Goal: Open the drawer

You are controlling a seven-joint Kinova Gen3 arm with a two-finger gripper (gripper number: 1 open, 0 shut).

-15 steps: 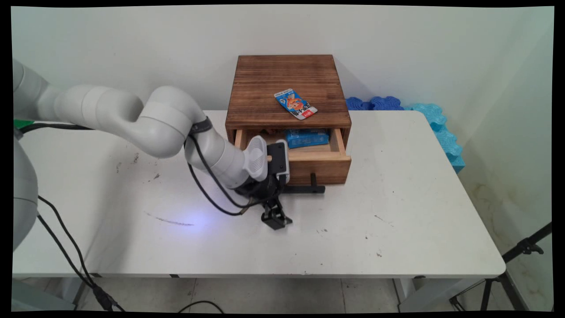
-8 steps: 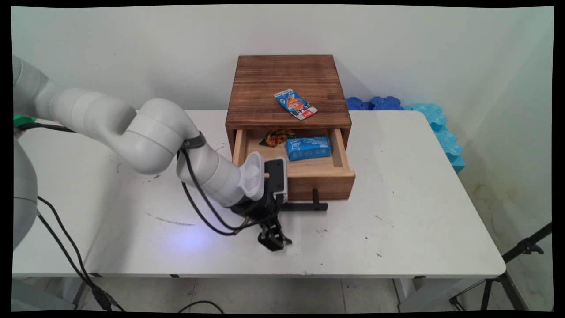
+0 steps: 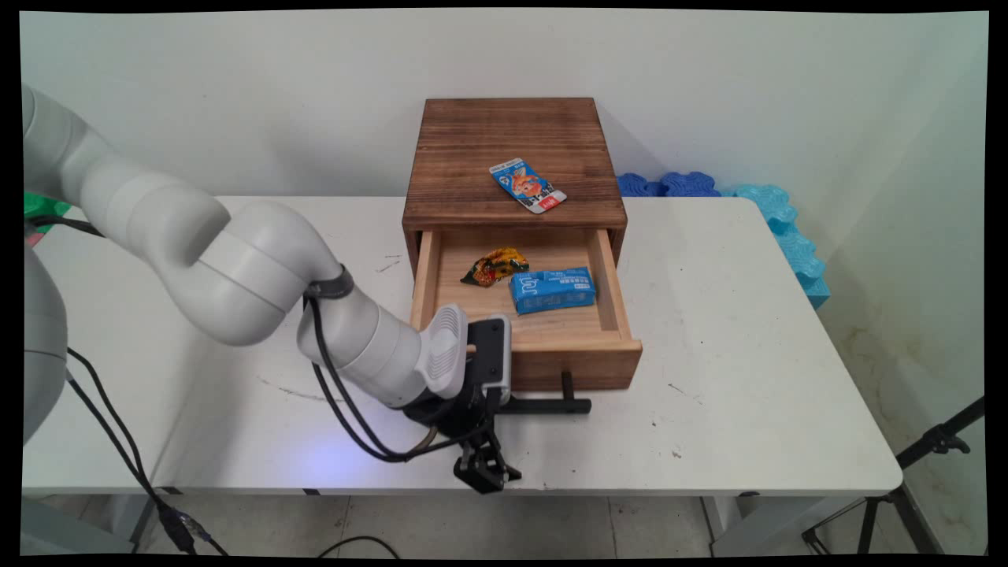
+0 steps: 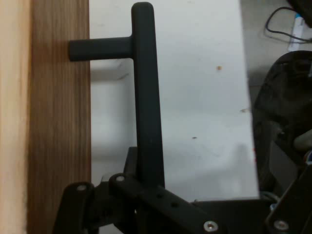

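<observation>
Drawer [image 3: 529, 315] of the wooden cabinet [image 3: 513, 161] stands pulled well out toward the near edge of the white counter [image 3: 748, 370], its front board at about six o'clock from the cabinet. White arm [image 3: 236, 268] reaches in from nine o'clock, and its black hand [image 3: 516, 405] is closed on the left end of the drawer's black bar handle [image 3: 551, 405]; in the hand view the handle [image 4: 146, 97] runs up from between the hand's [image 4: 146, 195] linkage, one post joining it to the wood. Blue foam pieces [image 3: 776, 220] lie at three o'clock by the wall. Inside the drawer a blue packet [image 3: 553, 289] lies just beside a crumpled orange wrapper [image 3: 494, 265] at its ten o'clock. On the cabinet top rests a small blue sachet [image 3: 527, 185].
</observation>
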